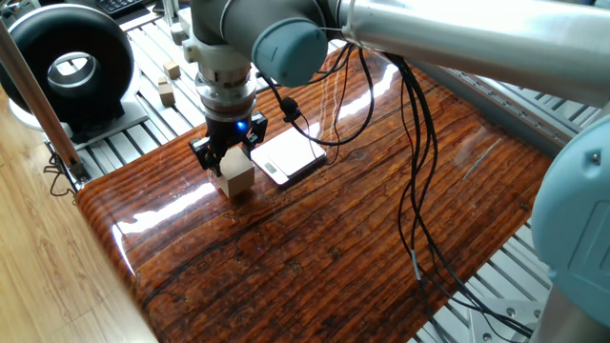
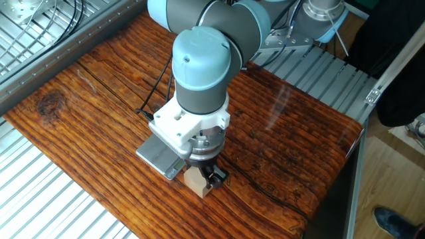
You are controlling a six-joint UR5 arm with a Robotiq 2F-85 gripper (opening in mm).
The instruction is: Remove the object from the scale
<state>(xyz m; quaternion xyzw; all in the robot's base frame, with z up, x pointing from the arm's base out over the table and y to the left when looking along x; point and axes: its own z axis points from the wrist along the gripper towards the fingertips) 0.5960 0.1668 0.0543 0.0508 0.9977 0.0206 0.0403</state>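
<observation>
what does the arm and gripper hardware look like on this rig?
UR5 arm: silver-grey tubes, pale blue joint caps. White mounting block sits above the gripper, which has black fingers and a lit blue LED. Loose black cables hang from the arm over the table.

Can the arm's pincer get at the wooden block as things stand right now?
Probably yes: the pincer is already at the wooden block, a finger on either side. The block is off the scale, on the table; whether it rests there is unclear.
</observation>
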